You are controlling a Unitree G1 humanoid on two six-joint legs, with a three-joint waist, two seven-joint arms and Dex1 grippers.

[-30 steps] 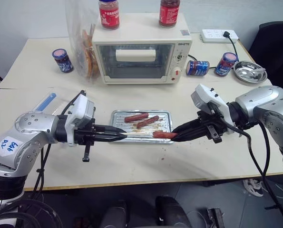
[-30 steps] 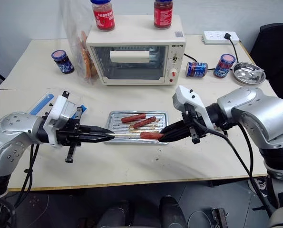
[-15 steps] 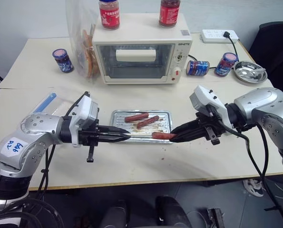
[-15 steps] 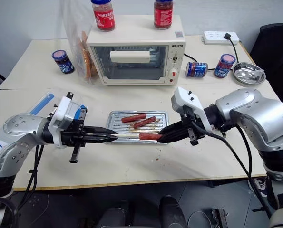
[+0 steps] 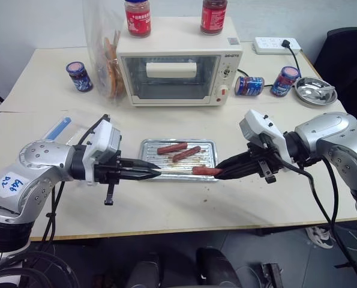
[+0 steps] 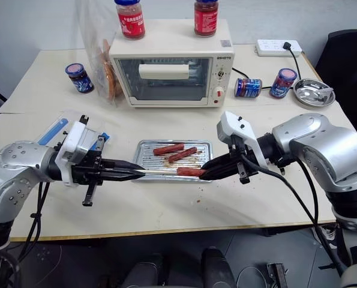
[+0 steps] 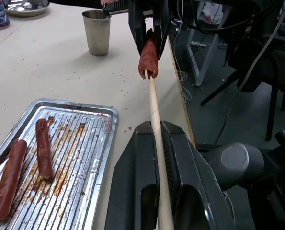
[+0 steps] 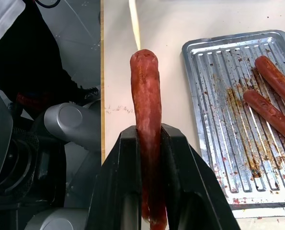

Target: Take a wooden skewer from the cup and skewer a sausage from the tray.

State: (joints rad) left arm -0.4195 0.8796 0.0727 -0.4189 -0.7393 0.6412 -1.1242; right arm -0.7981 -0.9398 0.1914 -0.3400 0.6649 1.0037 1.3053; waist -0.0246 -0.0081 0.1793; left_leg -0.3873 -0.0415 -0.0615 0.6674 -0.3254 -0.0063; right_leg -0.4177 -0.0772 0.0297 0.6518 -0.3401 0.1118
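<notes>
1. My left end effector (image 5: 156, 173) is clenched on the skewer (image 7: 154, 120), held about level over the tray's (image 5: 209, 146) front edge, tip twd my right.
2. My right end effector (image 5: 219, 173) grips one sausage (image 8: 146, 103) lengthwise, facing the left one.
3. Skewer tip is at the sausage's near end; can't tell how deep it's in.
4. 2 more sausages (image 5: 171, 147) lie in the tray on the worktop (image 5: 226, 198).
5. Cup (image 7: 96, 31) stands on the worktop, well apart from the tray.

Looks like an office or lab test corner: pale beige tables (image 5: 166, 210) pushed together, small white toaster oven (image 5: 179, 71), white power strip (image 5: 276, 44), black office chair (image 5: 348, 55), grey floor.
</notes>
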